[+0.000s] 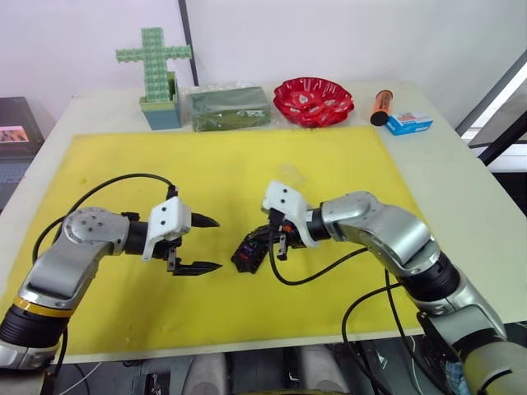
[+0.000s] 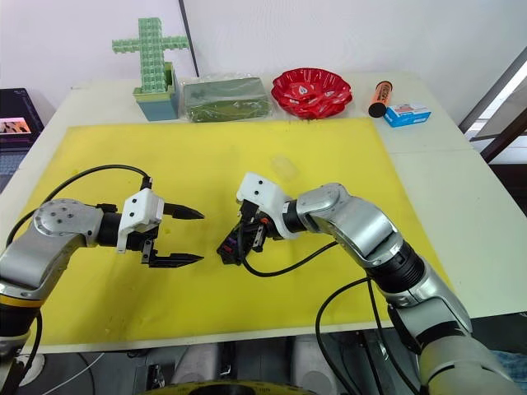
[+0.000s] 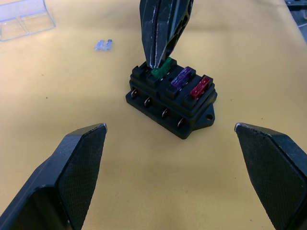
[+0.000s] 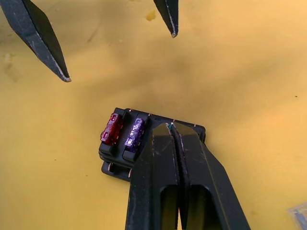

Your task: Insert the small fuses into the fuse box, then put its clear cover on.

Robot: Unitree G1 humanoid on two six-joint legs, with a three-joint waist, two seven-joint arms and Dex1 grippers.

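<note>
The right gripper (image 3: 160, 67) pinches the green fuse (image 3: 162, 71) into the ribbed black fuse box (image 3: 171, 100), mid-mat; purple fuse (image 3: 181, 78) and red fuse (image 3: 200, 88) sit seated. At its nine o'clock, the left gripper (image 1: 200, 244) gapes empty.

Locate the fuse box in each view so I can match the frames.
Left eye view: fuse box on the yellow mat, under the right gripper.
Right eye view: same spot, fuse box at centre.
Left wrist view: centre, gripper tips pressing the green fuse.
Right wrist view: lower centre, partly behind the gripper.
Shared landmark: the red fuse at one end of the row.
</note>
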